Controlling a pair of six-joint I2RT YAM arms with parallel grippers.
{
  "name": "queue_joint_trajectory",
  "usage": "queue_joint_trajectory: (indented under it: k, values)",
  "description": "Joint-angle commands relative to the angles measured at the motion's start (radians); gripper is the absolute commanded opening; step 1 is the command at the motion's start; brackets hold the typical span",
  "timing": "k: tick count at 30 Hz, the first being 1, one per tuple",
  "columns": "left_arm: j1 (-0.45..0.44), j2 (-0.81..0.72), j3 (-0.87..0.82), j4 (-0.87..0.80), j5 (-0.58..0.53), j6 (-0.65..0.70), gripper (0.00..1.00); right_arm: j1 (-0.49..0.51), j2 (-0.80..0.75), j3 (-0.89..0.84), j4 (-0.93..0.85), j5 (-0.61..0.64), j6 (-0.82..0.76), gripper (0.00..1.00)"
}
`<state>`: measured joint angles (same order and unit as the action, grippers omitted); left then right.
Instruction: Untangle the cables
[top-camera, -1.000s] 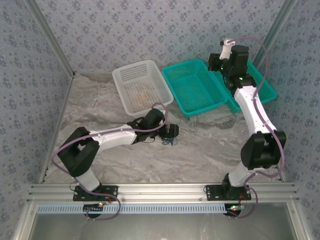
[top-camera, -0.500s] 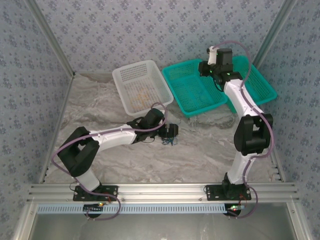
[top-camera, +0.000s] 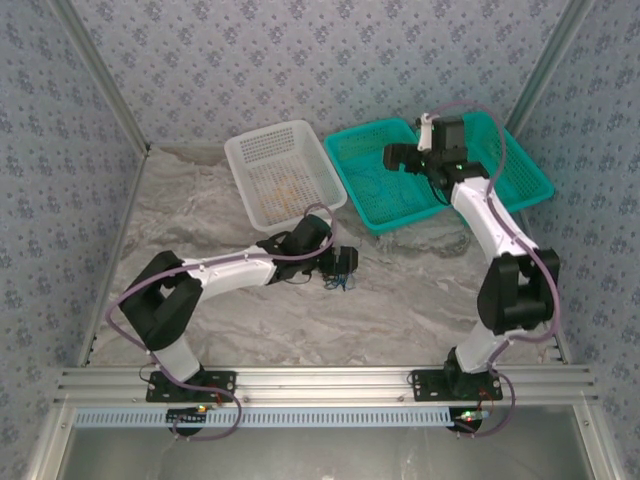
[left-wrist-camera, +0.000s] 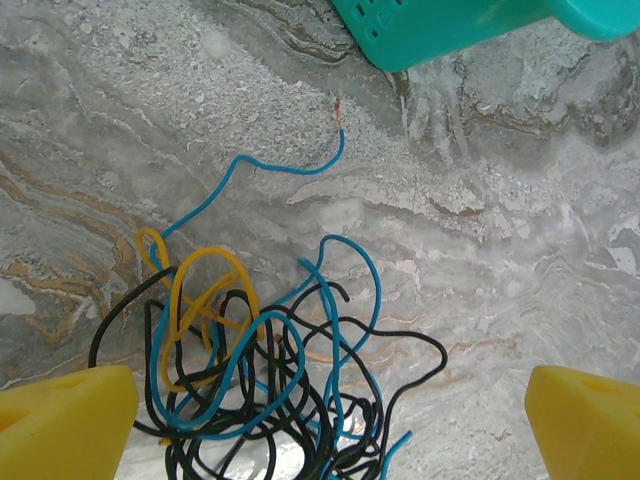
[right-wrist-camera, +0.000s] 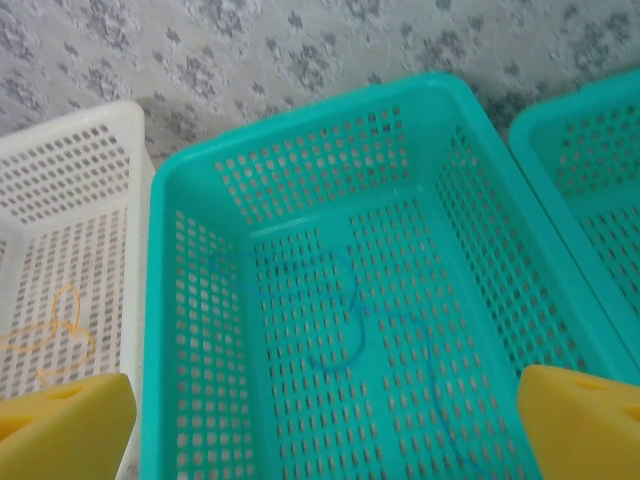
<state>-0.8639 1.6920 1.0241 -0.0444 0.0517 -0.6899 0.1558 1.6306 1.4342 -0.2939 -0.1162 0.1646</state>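
Cables (left-wrist-camera: 255, 385) sit right under L gripper (left-wrist-camera: 325, 425), jaws wide & empty; R gripper (right-wrist-camera: 325, 420), likewise, well away over teal basket (right-wrist-camera: 300, 125).

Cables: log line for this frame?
left gripper open over cables | right gripper open above teal basket | blue wire inside | yellow wire in white basket

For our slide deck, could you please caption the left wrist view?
Open left gripper poised over tangled blue, yellow-orange and black cables on the marbled table, teal basket beyond.
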Motion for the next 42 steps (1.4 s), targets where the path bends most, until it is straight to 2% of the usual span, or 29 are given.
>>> queue_joint_trajectory:
  k: [1, 13, 22, 28, 32, 36, 40, 42]
  values:
    - [0.005, 0.022, 0.045, -0.035, 0.004, 0.001, 0.99, 0.016, -0.126, -0.113, -0.006, 0.047, 0.071, 1.00]
    - [-0.033, 0.121, 0.177, -0.110, 0.071, 0.068, 0.99, 0.044, -0.464, -0.495, -0.084, 0.106, 0.217, 1.00]
    - [-0.071, 0.189, 0.284, -0.164, 0.130, 0.140, 0.99, 0.086, -0.633, -0.713, -0.142, 0.087, 0.406, 1.00]
    - [-0.078, 0.209, 0.313, -0.172, 0.163, 0.159, 0.99, 0.123, -0.686, -0.817, -0.157, -0.036, 0.487, 1.00]
    - [-0.084, 0.195, 0.307, -0.155, 0.179, 0.176, 0.99, 0.150, -0.680, -0.884, -0.120, -0.075, 0.554, 1.00]
    - [-0.083, 0.099, 0.236, -0.119, 0.098, 0.171, 0.99, 0.165, -0.640, -0.921, -0.011, -0.142, 0.599, 1.00]
    - [-0.084, 0.015, 0.177, -0.155, -0.037, 0.105, 1.00, 0.197, -0.572, -0.924, 0.144, -0.288, 0.542, 0.99]
    - [-0.083, -0.012, 0.160, -0.178, -0.069, 0.066, 0.99, 0.219, -0.540, -0.914, 0.181, -0.305, 0.538, 0.97]
